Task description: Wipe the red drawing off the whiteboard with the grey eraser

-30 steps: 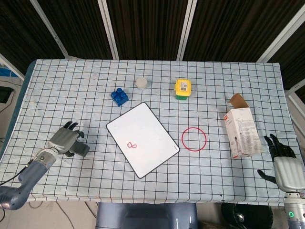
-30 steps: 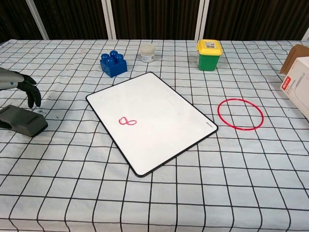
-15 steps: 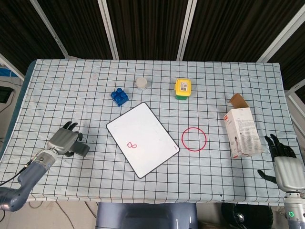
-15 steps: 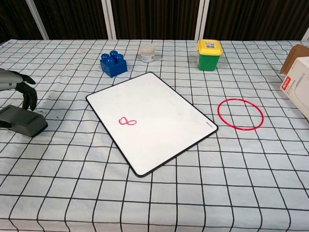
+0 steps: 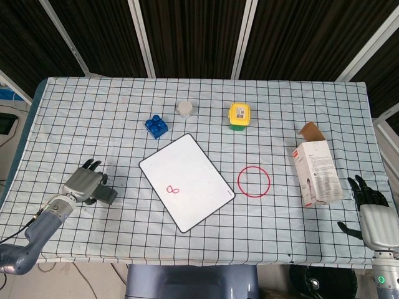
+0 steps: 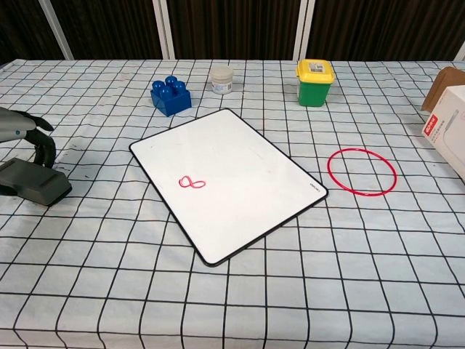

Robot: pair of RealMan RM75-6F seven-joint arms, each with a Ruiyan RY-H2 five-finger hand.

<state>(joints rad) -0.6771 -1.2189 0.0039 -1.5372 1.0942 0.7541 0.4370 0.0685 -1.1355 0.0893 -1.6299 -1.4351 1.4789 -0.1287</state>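
**Eraser pick-up in hand; drawing not yet wiped**

While the grey eraser (image 5: 106,195) lies flat on the checked worktop (image 5: 280,118) in its left part, the left hand (image 5: 82,182) sits over the eraser's outer end, fingers curled down toward it. Whether those fingers have closed on the eraser cannot be told: the chest view shows dark fingertips (image 6: 45,149) at or just above its top face, with the rest of the hand cut off by the frame.

- Whiteboard (image 5: 187,180): flat, turned at an angle, mid-worktop, well apart from the eraser.
- Red drawing (image 5: 174,189): small looped mark near the whiteboard's lower left part, intact.
- Right hand (image 5: 374,215): off the worktop's near right corner, fingers spread, holding nothing.
- Other items: blue block (image 5: 156,126), small white jar (image 5: 185,109), yellow-lidded green tub (image 5: 239,116), red ring (image 5: 254,181), opened carton (image 5: 317,169).

Step judged: securing the eraser, so wiping has not begun. The next move calls for a firm hold across the eraser's sides, a lift, and carriage rightward to the drawing, felt face down.
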